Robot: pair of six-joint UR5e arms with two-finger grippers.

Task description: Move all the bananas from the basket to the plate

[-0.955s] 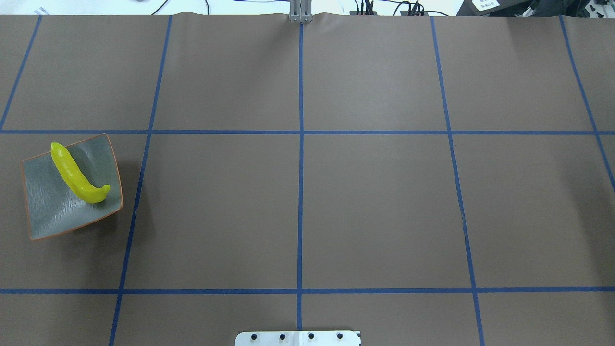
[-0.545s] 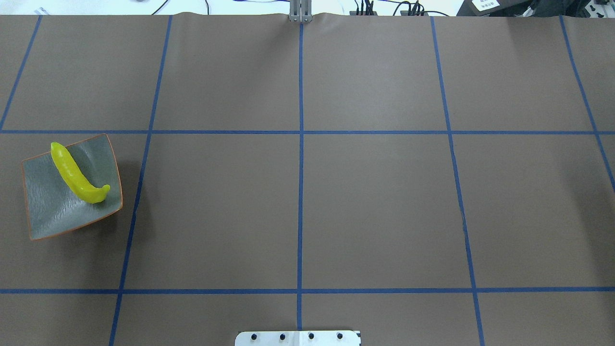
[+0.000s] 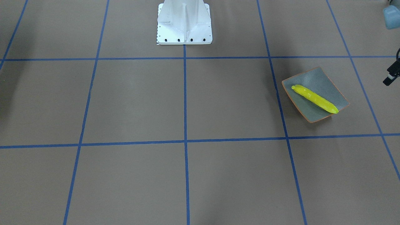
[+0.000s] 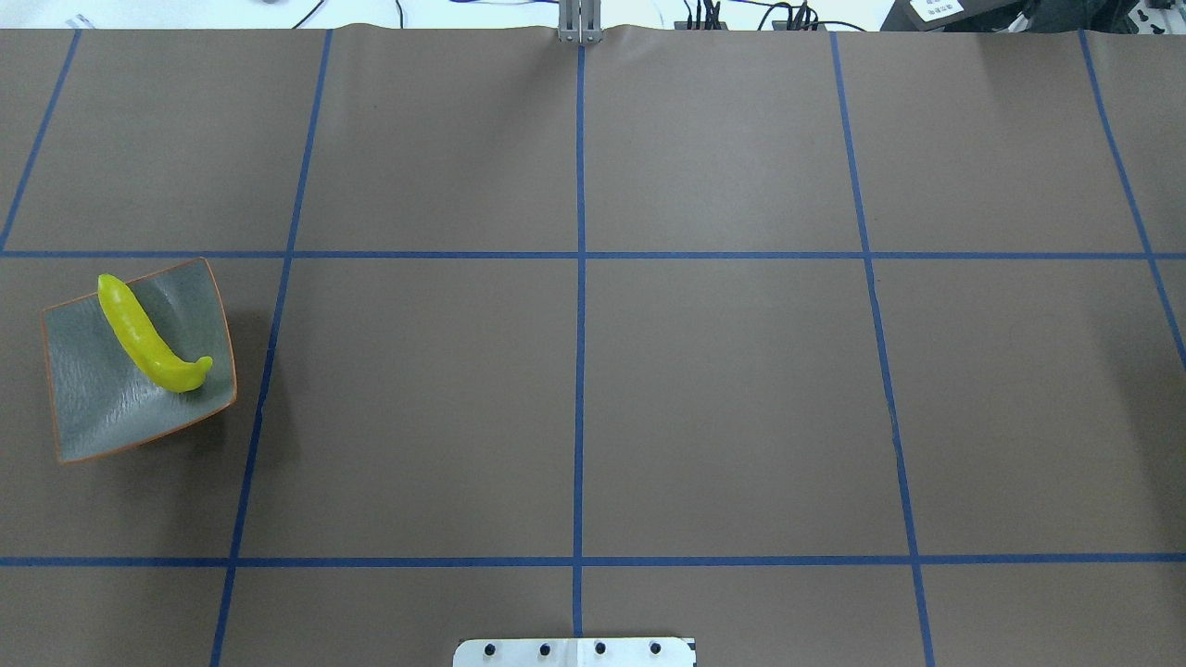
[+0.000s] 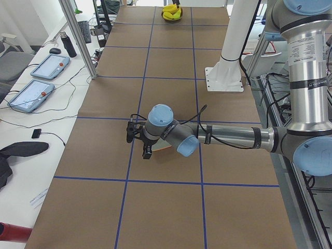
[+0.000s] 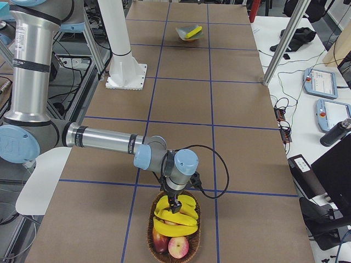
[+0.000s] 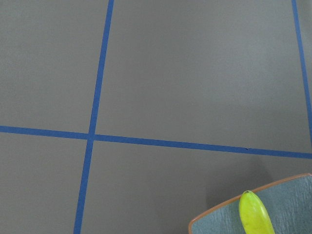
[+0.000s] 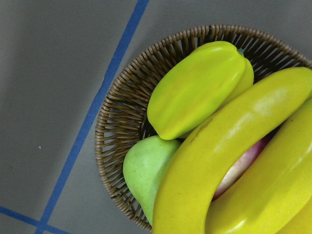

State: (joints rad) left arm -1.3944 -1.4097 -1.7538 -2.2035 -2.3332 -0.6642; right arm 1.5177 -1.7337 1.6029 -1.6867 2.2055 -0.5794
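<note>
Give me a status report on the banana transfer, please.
Right gripper over basket, left gripper beside plate; both open. One banana plated, remaining bananas in basket. No obstruction seen.

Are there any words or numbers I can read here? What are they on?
None can be read.
Left arm: dark print on its grey tube, too small.
Right arm: the same print, blurred.
White label at the overhead view's top right: too small.
Banana, plate, basket: no writing.
</note>
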